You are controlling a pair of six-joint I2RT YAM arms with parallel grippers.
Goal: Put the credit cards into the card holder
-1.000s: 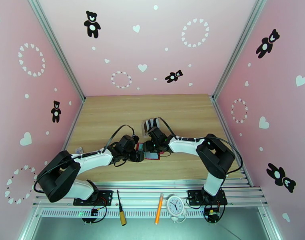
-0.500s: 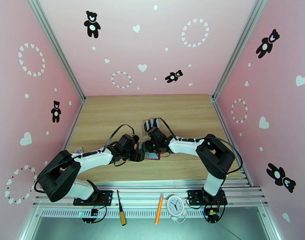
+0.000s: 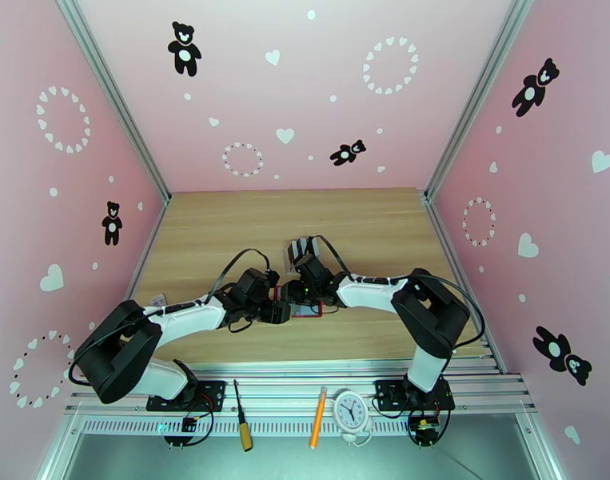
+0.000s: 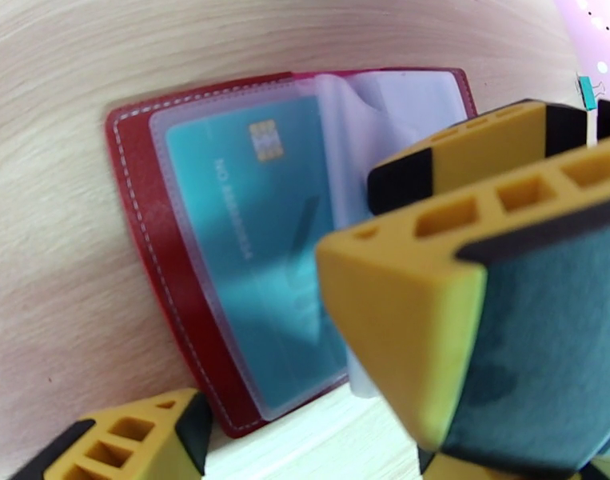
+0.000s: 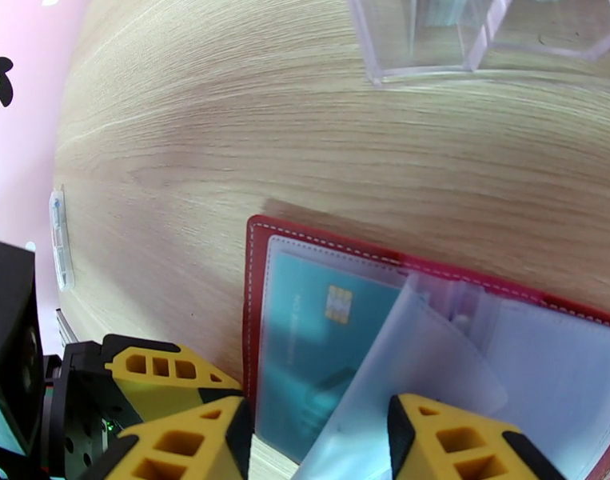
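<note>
The wallet [image 4: 130,178] lies open and flat on the table [image 3: 225,234], between my two arms. A teal card [image 4: 241,234] sits inside the clear pocket of its left page.

My left gripper [image 4: 261,402] hangs low at the wallet's left end, jaws spread wide with nothing in them. One finger [image 4: 121,442] is just off the leather by a corner. My right gripper's fingers loom over the right page and hide most of it from my left wrist camera.

My right gripper [image 5: 316,442] is over the wallet, jaws part-way apart and clamping nothing. A clear leaf [image 5: 384,370] stands up from the spine between them, loose. It veils the right page and a corner of the teal card.

Just beyond the wallet, apart from it, stands the clear rack [image 5: 416,50], with dark and pale cards [image 3: 301,248] upright in its slots. A small clear piece [image 5: 59,234] lies at the table's left edge, well apart. On the rail in front of my bases lie a screwdriver [image 3: 242,426], an orange pen [image 3: 317,418] and a small clock [image 3: 352,410].
</note>
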